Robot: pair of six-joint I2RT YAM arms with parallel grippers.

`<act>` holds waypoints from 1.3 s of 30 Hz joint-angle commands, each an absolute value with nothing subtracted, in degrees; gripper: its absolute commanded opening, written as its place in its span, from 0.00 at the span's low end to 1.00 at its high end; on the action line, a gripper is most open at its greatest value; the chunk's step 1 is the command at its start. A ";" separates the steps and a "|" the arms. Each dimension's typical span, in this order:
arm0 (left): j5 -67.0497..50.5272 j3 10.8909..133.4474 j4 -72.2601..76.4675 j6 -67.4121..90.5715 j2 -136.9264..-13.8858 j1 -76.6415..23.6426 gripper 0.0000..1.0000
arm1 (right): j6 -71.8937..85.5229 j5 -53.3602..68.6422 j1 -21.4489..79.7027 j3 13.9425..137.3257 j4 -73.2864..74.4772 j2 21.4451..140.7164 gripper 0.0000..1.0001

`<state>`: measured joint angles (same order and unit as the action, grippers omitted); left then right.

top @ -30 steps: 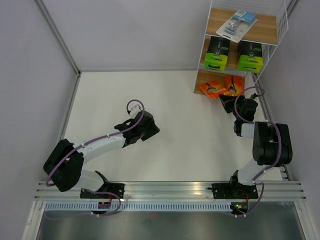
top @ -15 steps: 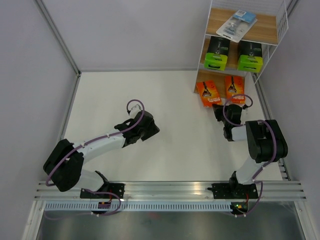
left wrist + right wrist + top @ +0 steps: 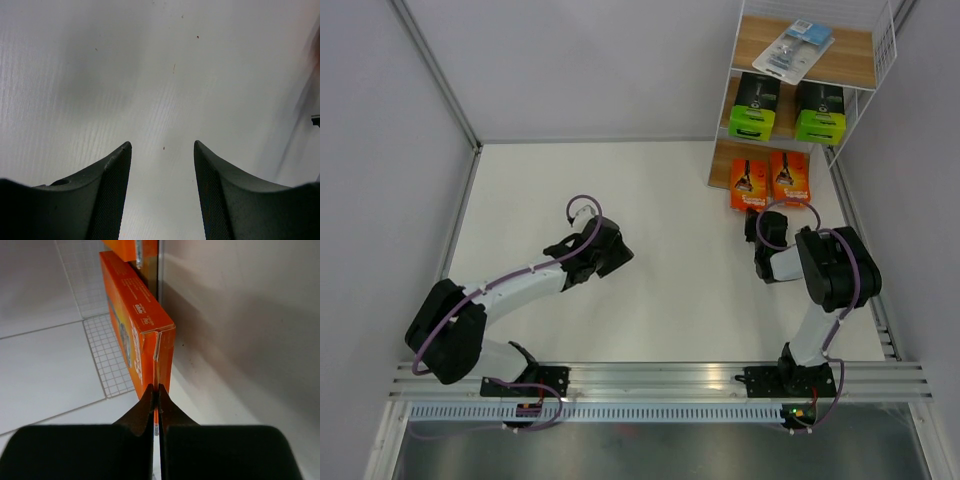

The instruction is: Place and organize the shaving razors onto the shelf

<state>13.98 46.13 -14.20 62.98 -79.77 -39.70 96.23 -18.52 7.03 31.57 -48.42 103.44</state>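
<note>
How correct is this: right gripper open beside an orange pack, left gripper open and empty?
The right wrist view shows the right gripper shut on the orange pack, not open beside it. The left gripper is open and empty.

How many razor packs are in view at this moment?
5. Clear blister on the shelf's top board; two black boxes on the middle board; two orange cards at the bottom, one pinched by the right gripper. None appears hidden.

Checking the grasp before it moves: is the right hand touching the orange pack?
Touching. The right wrist view shows the right hand pinched shut on the thin edge of the orange pack, with no gap between them.
</note>
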 commanded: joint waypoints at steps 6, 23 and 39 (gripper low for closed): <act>11.78 46.58 -12.57 58.80 -80.24 -37.00 0.59 | 104.32 -24.17 11.07 40.24 -53.96 112.49 0.01; 6.24 54.84 -10.99 51.60 -87.98 -33.40 0.59 | 109.07 -26.63 12.66 47.64 -55.19 120.85 0.01; -2.19 66.52 3.67 40.79 -97.19 -33.13 0.63 | 104.15 -13.73 9.50 34.99 -65.46 110.58 0.73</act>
